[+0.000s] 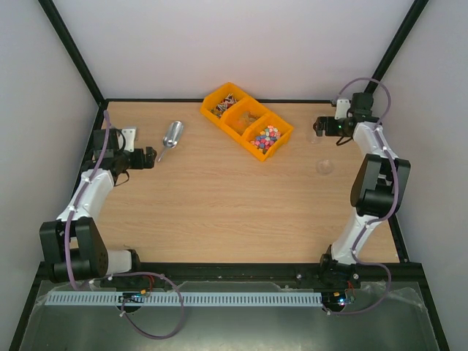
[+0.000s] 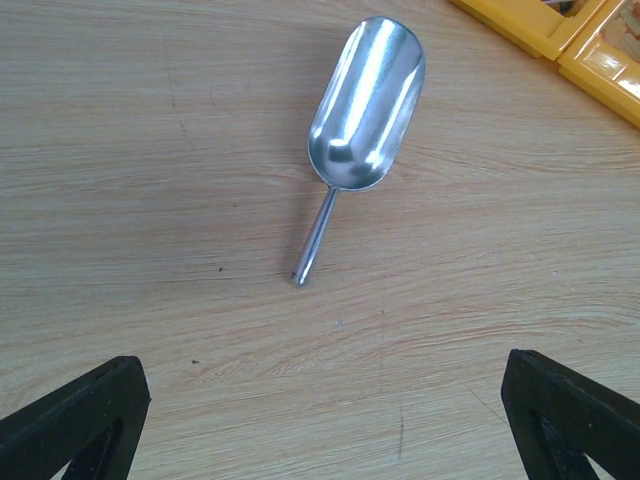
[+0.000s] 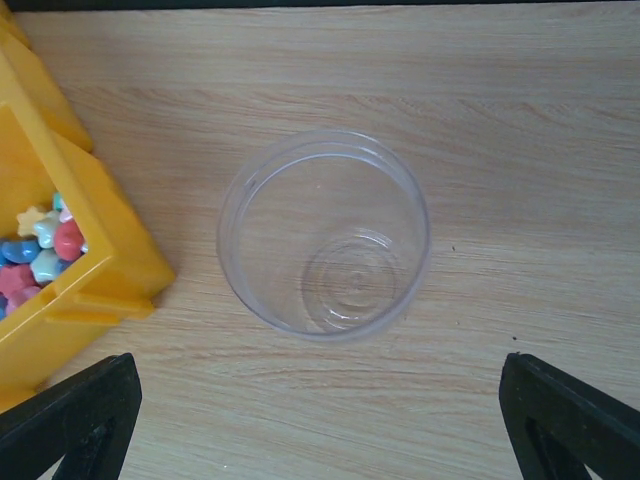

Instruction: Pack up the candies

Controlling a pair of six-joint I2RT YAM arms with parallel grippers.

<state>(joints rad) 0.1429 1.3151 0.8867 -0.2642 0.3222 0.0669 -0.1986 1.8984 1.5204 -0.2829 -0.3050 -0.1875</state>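
Observation:
The candies (image 1: 266,137), small pink, blue and yellow pieces, fill the right compartment of a yellow tray (image 1: 281,143); a few show in the right wrist view (image 3: 40,250). Darker wrapped ones (image 1: 224,104) lie in its left compartment. An empty clear plastic cup (image 3: 325,235) stands upright just right of the tray (image 3: 100,270), in front of my right gripper (image 3: 320,420), which is open and empty. My left gripper (image 2: 320,420) is open and empty, just short of the handle of a silver metal scoop (image 2: 362,110) lying on the table. In the top view it (image 1: 150,155) is left of the scoop (image 1: 172,135).
A second clear round item (image 1: 325,167) lies on the wooden table near the right arm. Black frame rails and white walls close in the table on three sides. The tray's corner shows at the top right of the left wrist view (image 2: 560,40).

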